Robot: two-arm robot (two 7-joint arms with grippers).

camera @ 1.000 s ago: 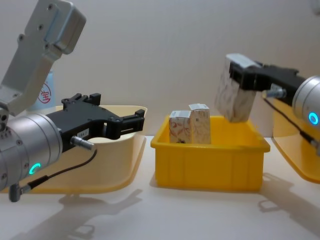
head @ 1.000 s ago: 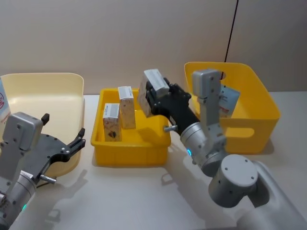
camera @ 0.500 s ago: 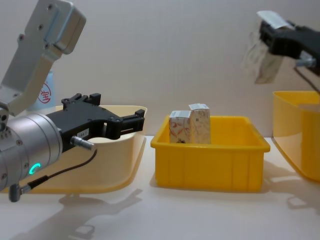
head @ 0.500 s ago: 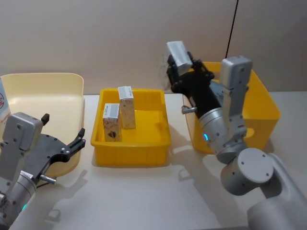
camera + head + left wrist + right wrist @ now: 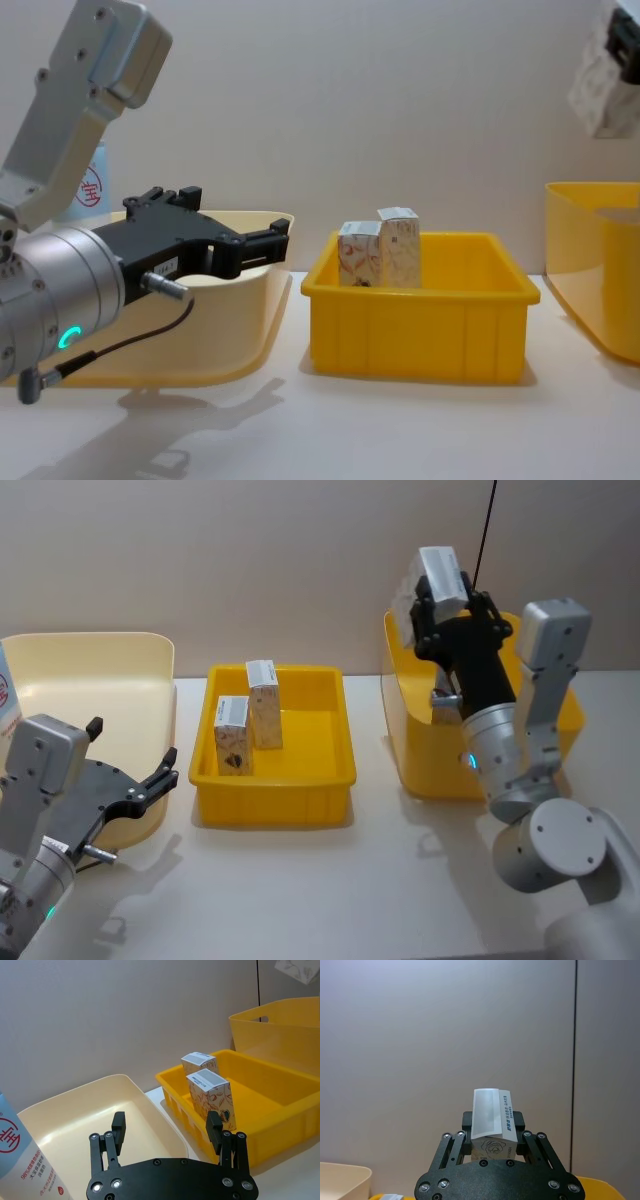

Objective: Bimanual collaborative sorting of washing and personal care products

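Note:
My right gripper (image 5: 442, 608) is shut on a white carton (image 5: 438, 572) and holds it high over the near rim of the deep yellow tub (image 5: 420, 750); the same carton (image 5: 492, 1119) sits between its fingers in the right wrist view and shows at the upper right edge (image 5: 598, 88) of the chest view. Two more white cartons (image 5: 232, 735) (image 5: 263, 702) stand upright in the shallow yellow tray (image 5: 270, 805). A light-blue tube with a red logo (image 5: 22, 1152) stands in the cream tub (image 5: 95, 675). My left gripper (image 5: 135, 780) hovers open at that tub's near edge, holding nothing.
The three containers stand in a row on the white table: cream tub at left, yellow tray in the middle, deep yellow tub (image 5: 595, 270) at right. A plain wall rises close behind them. Bare tabletop lies in front of the containers.
My right gripper has carried the carton up out of the yellow tray and rightward, ending above the deep yellow tub. The left arm and the two other cartons have not moved.

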